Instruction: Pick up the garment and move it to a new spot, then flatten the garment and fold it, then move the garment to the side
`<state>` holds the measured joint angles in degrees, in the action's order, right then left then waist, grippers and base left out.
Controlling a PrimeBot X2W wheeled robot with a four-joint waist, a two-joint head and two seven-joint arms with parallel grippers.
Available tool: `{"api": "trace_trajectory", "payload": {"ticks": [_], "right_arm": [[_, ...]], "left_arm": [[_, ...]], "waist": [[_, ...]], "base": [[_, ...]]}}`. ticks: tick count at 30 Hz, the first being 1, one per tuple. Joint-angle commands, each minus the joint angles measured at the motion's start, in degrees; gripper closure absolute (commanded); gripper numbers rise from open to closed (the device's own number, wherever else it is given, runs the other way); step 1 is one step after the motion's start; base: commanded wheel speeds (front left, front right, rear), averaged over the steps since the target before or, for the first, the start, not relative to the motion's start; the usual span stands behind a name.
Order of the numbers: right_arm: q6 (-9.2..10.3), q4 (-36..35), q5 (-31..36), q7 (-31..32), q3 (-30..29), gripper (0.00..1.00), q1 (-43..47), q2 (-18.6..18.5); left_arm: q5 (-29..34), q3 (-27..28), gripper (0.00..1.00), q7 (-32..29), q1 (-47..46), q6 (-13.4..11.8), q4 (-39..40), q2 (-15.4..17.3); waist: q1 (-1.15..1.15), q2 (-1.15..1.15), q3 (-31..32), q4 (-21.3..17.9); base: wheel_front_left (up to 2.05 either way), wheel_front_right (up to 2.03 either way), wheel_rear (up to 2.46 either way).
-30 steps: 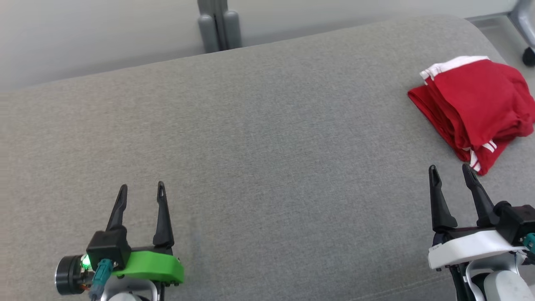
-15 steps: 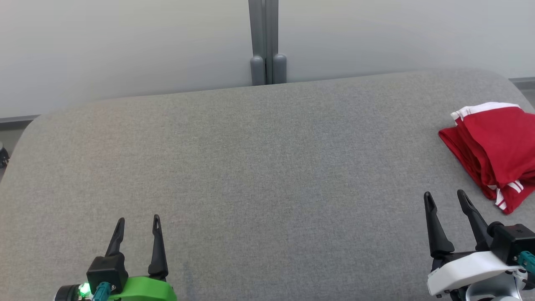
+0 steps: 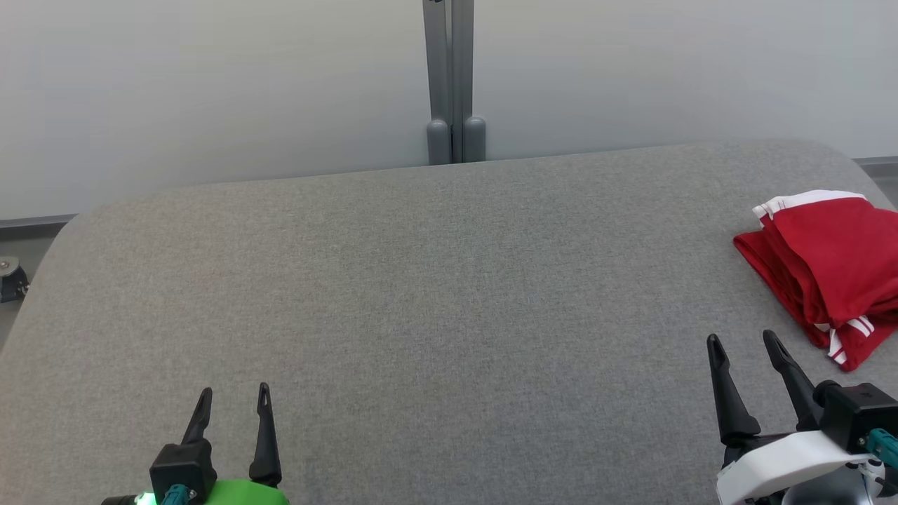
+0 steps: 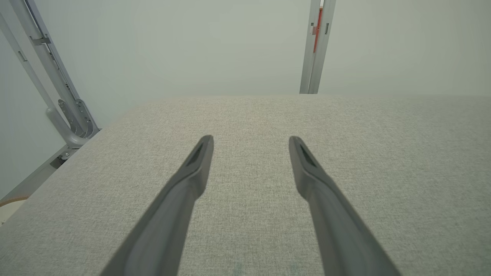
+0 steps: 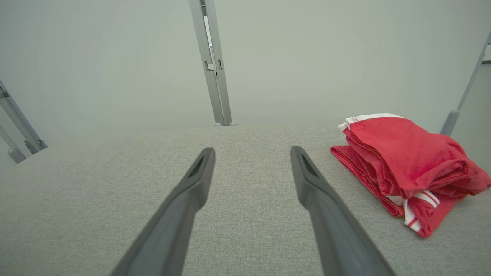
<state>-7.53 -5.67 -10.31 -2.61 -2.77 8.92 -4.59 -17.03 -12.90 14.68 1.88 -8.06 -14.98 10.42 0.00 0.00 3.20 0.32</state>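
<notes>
The garment (image 3: 835, 266) is red with white trim and lies folded in a bundle at the far right of the grey padded table (image 3: 435, 308). In the right wrist view the garment (image 5: 406, 168) rests to the right of my fingers, apart from them. My right gripper (image 3: 742, 341) stands open at the lower right, just short of the garment, with nothing between its fingers. Over bare cloth at the lower left, my left gripper (image 3: 234, 392) is open and holds nothing. The left wrist view has the left gripper (image 4: 250, 140) above the grey surface.
A pale wall with a grey upright post (image 3: 453, 77) runs behind the table. Grey frame tubes (image 4: 57, 99) stand off the table's left edge. A caster (image 3: 10, 277) sits on the floor at the far left. The table's corners are rounded.
The head camera has tilted up and turned, so the table, garment and both grippers sit lower in the picture. Both grippers stay open and the garment lies as it did.
</notes>
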Motion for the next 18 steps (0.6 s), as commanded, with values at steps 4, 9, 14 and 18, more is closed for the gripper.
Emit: {"api": "trace_trajectory", "payload": {"ticks": [4,9,14,18], "right_arm": [[0.10,-0.70,-0.17,0.34,-0.06,0.00,0.75,0.10],[0.10,-0.86,-0.34,0.50,-0.05,0.00,0.72,0.20],[0.10,-0.96,-0.61,0.56,-0.11,0.00,0.84,0.36],[0.10,-0.89,-0.69,0.50,-0.24,0.00,1.01,0.47]], "left_arm": [[-0.18,0.03,0.00,0.22,0.52,-0.09,-0.45,0.57],[-0.41,-0.10,0.00,0.27,0.30,-0.36,-0.73,0.57],[-0.36,-0.28,0.00,0.33,0.12,-0.51,-0.90,0.65],[-0.31,-0.42,0.00,0.38,0.26,-0.55,-0.70,0.59]], "waist": [[0.00,0.00,-0.07,-0.18],[0.00,0.00,-0.14,-0.23],[0.00,0.00,-0.21,-0.22],[0.00,0.00,-0.19,-0.31]], "base": [[0.00,0.00,0.00],[0.00,0.00,0.00],[0.00,0.00,0.00],[0.00,0.00,0.00]]}}
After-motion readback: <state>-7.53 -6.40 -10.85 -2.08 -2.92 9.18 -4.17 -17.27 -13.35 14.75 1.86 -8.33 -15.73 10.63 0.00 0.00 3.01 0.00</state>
